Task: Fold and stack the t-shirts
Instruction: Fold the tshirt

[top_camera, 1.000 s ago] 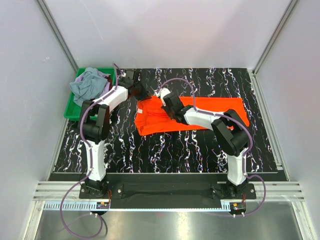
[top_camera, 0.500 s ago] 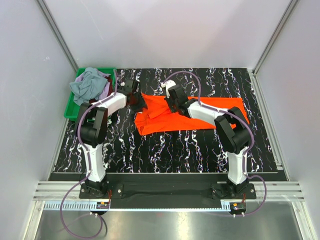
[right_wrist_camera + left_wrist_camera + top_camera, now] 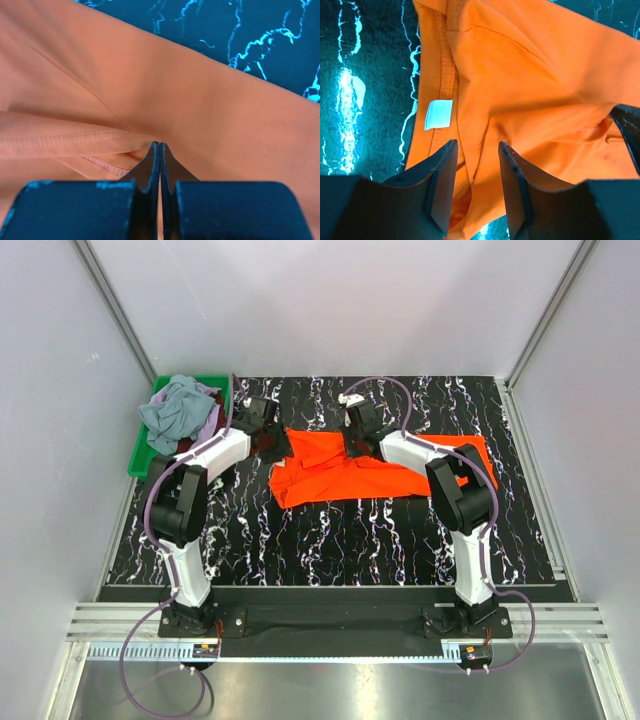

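Right gripper [image 3: 159, 147]: fingers pressed together, pinching a hemmed fold of the orange-red t-shirt [image 3: 350, 468] at its far edge. From overhead the right gripper [image 3: 358, 436] is now farther from the arm bases than a second ago, when it sat over the shirt's middle. The far-left part of the shirt has opened out flatter with it.

Left gripper [image 3: 476, 146]: fingers spread, orange cloth in the gap, no squeeze visible. The white neck label [image 3: 439, 114] lies just left of them, by the collar. Overhead, the left gripper [image 3: 272, 440] is at the shirt's far-left corner, a little nearer the arm bases than it was.

The shirt lies lengthwise left-right on the far half of the table [image 3: 350, 540]. Its near-left end is still bunched and its right end stops short of the table's right edge. Bare marbled top runs from the shirt's near edge to the arm bases. The green bin [image 3: 140, 455] is at far left, just beside the left arm, holding a grey-blue shirt [image 3: 175, 410] and a lilac shirt [image 3: 210, 422].
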Controlling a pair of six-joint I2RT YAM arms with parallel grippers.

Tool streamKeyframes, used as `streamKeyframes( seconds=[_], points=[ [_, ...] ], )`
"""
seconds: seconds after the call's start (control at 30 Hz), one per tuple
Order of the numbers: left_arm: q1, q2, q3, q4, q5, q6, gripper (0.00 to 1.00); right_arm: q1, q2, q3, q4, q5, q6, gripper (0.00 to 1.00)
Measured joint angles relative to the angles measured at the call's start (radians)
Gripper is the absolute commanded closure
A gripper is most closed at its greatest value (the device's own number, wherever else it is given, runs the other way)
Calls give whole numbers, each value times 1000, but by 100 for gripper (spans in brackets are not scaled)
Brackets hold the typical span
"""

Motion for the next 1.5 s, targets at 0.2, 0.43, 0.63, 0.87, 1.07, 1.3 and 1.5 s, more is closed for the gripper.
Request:
streamKeyframes(
  seconds=[0.2,0.43,0.63,0.87,1.07,1.3,1.5],
  points=[
    [-14,3,0,2,41,6,56,-12,2,0,-3,-14,31,100],
    [-27,31,0,47,113,-18,53,-12,2,-5,0,-21,36,100],
    [-32,93,0,64,138,-55,50,-12,2,-13,1,-21,36,100],
    [-32,124,7,81,138,-95,51,-12,2,-18,3,-24,36,100],
    [-32,141,45,91,137,-117,63,-12,-1,-27,14,-37,36,100],
    [-32,155,61,100,138,-145,100,-12,-4,-37,17,-39,37,100],
    [-32,171,140,69,133,-156,100,-12,-20,-51,22,-38,39,100]
  ],
)
